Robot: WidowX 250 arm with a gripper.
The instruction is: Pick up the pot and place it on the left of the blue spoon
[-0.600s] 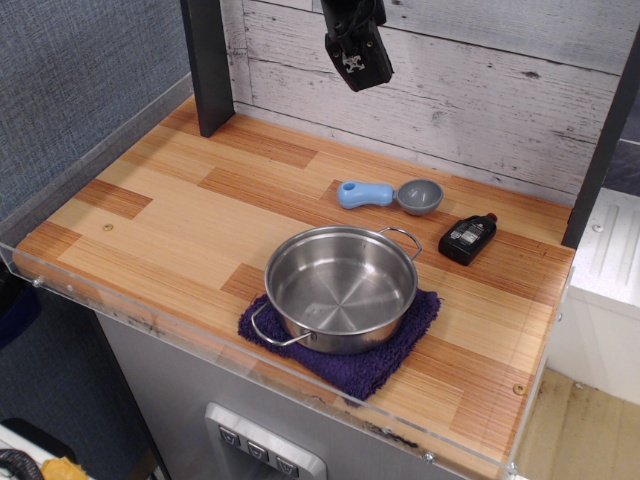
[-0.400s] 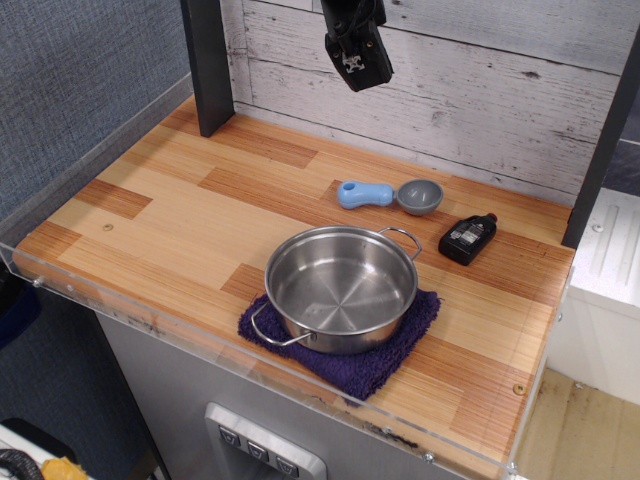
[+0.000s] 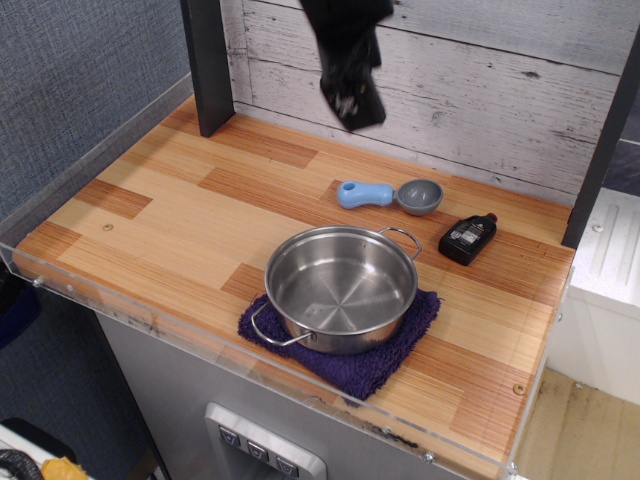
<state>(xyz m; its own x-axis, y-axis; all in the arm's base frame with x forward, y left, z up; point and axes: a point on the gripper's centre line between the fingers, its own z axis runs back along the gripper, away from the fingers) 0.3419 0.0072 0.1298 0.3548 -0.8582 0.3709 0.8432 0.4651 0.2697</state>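
Pot [image 3: 342, 289] sits on purple cloth [image 3: 385, 357]; spoon [image 3: 390, 195] behind.

Purple cloth [image 3: 395, 352] on wooden table [image 3: 180, 215], small black bottle [image 3: 467, 238] near right edge

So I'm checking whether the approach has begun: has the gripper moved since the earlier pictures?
Yes. The gripper, motion-blurred, has come down the wooden back wall, its tip now lower and nearer the blue spoon.

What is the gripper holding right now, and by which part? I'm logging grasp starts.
Nothing. The gripper hangs blurred above the counter, apart from everything; the pot sits untouched on the purple cloth, both its handles free.
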